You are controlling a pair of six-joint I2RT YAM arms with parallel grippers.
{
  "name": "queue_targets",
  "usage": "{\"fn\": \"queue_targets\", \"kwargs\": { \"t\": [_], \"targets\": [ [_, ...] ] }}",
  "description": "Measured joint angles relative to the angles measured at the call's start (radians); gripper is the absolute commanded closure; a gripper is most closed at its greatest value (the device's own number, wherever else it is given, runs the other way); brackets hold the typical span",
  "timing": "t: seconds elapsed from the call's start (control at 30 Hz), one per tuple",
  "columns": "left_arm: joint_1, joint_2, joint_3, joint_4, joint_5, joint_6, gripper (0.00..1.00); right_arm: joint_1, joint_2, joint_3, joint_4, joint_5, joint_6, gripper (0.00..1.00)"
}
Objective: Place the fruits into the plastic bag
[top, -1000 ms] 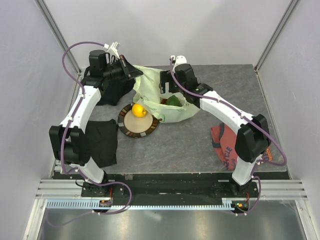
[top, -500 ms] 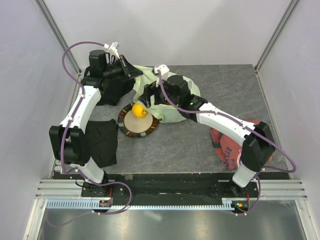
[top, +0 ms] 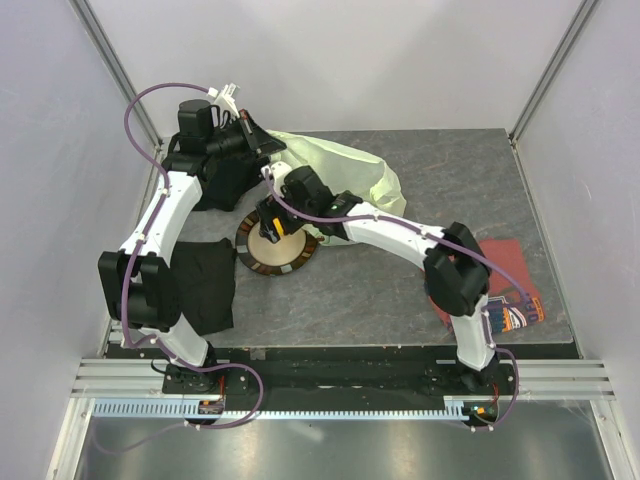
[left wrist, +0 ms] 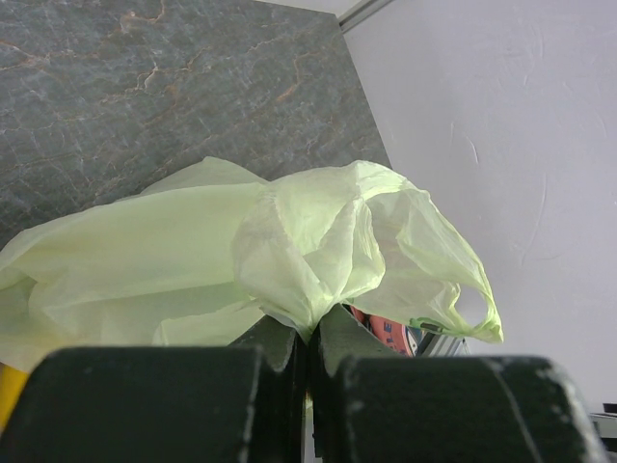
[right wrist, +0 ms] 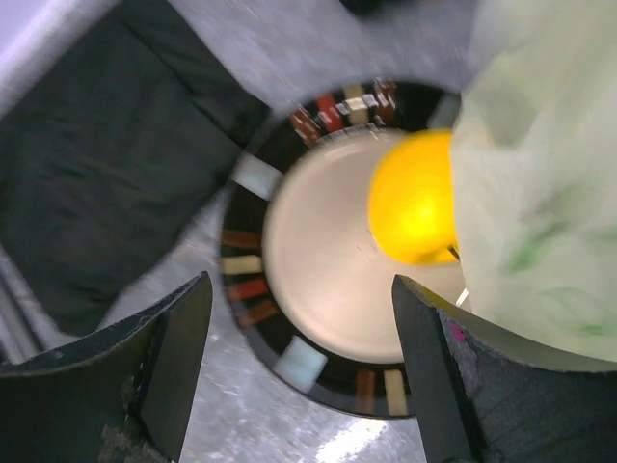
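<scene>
A yellow lemon (right wrist: 415, 198) lies on the far side of the plate (right wrist: 253, 289), right against the plastic bag (right wrist: 540, 174). Dim green shapes show through the bag's thin wall. My right gripper (right wrist: 301, 289) hovers open above the plate with nothing between its fingers, and the lemon lies just ahead of its right finger. From above, the right gripper (top: 272, 222) covers most of the lemon. The pale green plastic bag (top: 340, 165) lies slumped behind the plate. My left gripper (left wrist: 310, 323) is shut on a bunched edge of the bag (left wrist: 289, 231), held up at the back left (top: 262, 148).
One black cloth (top: 205, 285) lies left of the plate and another (top: 225, 180) sits under the left arm. A red printed shirt (top: 510, 285) lies at the right front. The right arm stretches across the middle of the table.
My right arm swung left out of the bag's mouth to above the plate, its jaws narrowing slightly. The bag slumped flatter. The left gripper held still.
</scene>
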Motion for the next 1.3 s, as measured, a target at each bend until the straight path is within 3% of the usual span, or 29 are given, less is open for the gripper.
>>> {"fn": "queue_targets", "kwargs": {
  "t": [0.4,0.6,0.77,1.03,1.13,1.2,1.27,1.3],
  "targets": [
    [0.000,-0.001,0.000,0.000,0.000,0.000,0.99,-0.016,0.156,0.123,-0.190,0.144,0.031,0.28],
    [0.000,-0.004,0.000,0.000,0.000,0.000,0.98,-0.078,0.172,0.128,-0.192,0.155,0.061,0.32],
    [0.000,-0.004,0.000,0.000,0.000,0.000,0.98,-0.108,0.201,0.141,-0.179,0.140,0.078,0.45],
    [0.000,-0.004,0.000,0.000,0.000,0.000,0.98,-0.107,0.215,0.134,-0.145,0.084,0.103,0.53],
    [0.000,-0.004,0.000,0.000,0.000,0.000,0.99,-0.107,0.215,0.119,-0.135,0.073,0.109,0.50],
    [0.000,-0.004,0.000,0.000,0.000,0.000,0.98,-0.107,0.215,0.118,-0.133,0.072,0.116,0.42],
    [0.000,-0.004,0.000,0.000,0.000,0.000,0.98,-0.107,0.215,0.119,-0.126,0.070,0.123,0.26],
    [0.000,-0.004,0.000,0.000,0.000,0.000,0.98,-0.107,0.215,0.119,-0.119,0.067,0.123,0.24]
  ]
}}
